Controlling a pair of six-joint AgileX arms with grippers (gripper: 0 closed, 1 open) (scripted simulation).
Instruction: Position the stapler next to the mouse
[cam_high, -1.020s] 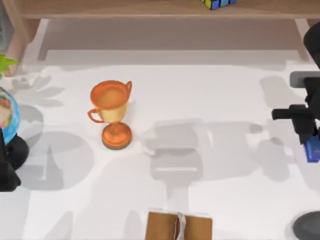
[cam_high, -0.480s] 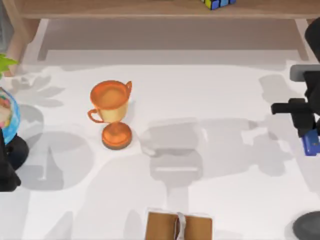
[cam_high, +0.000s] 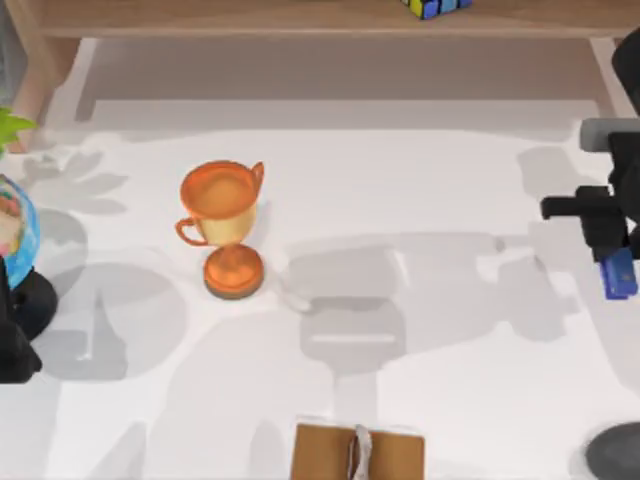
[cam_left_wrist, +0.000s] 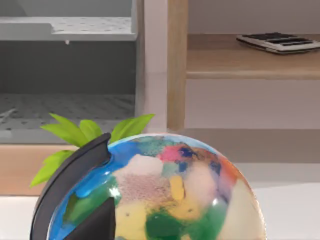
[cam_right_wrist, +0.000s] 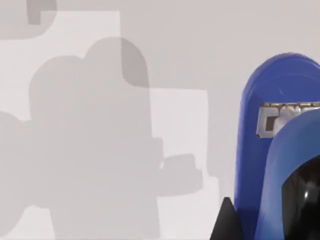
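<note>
Surface: white tabletop (cam_high: 450, 400) crossed by grey shadows, wooden shelf (cam_high: 300, 18) along the back edge.
Far left: multicoloured globe on a black base (cam_left_wrist: 170, 195), green leaves (cam_left_wrist: 80, 132) behind it; left gripper (cam_high: 12, 350) parked beside the globe at the table's left edge, and I cannot tell how its fingers stand.
Left of centre: orange trophy cup (cam_high: 224, 225), upright, well apart from both arms.
Front edge, middle: brown book-like block (cam_high: 358, 452), partly cut off.
Right edge: right gripper (cam_high: 612, 250) clamped on the small blue stapler with a black rear end (cam_high: 620, 272); judging by the shadow cast below it in the wrist view, the stapler hangs above the table.
Front right corner: dark grey rounded mouse (cam_high: 615, 452), partly out of frame, well apart from the stapler.
Step, by my reading: lifting the stapler.
Risk: the mouse sits at the very corner, so a lowering path aimed too close could knock it or land the stapler on top of it; release from height could make the stapler bounce or tip.
</note>
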